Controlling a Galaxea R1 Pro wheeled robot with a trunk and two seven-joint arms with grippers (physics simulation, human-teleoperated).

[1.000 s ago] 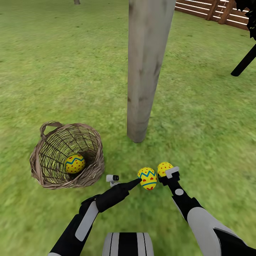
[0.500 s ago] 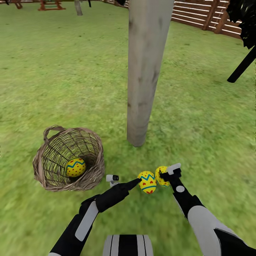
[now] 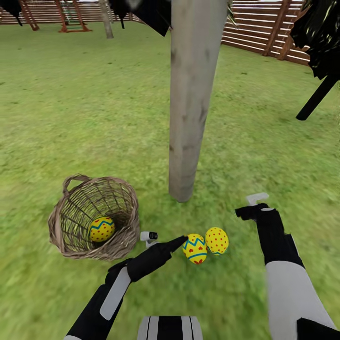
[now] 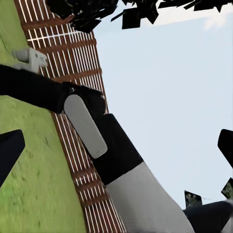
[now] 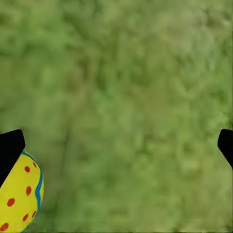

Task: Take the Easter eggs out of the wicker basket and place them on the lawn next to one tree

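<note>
Reaching next for last egg in wicker basket: you're facing smooth, rigid, roll-prone shell; grip across middle. Right gripper spread wide, empty; left gripper unclear.

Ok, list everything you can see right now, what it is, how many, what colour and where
Easter eggs: three, yellow. Zigzag egg and red-dotted egg side by side on the lawn near the tree; third egg, blue zigzag, inside the wicker basket.
Wicker basket: one, brown, on the grass left of the tree.
Tree: one, pale grey-beige trunk, centre.
Lawn: mottled green.
Fence: brown slats, far edge.
Play frame: one, brown, far left.
Dark tree: one, black, right.
Left gripper: by the zigzag egg, open in the left wrist view.
Right gripper: open, above grass, right of the eggs.
</note>
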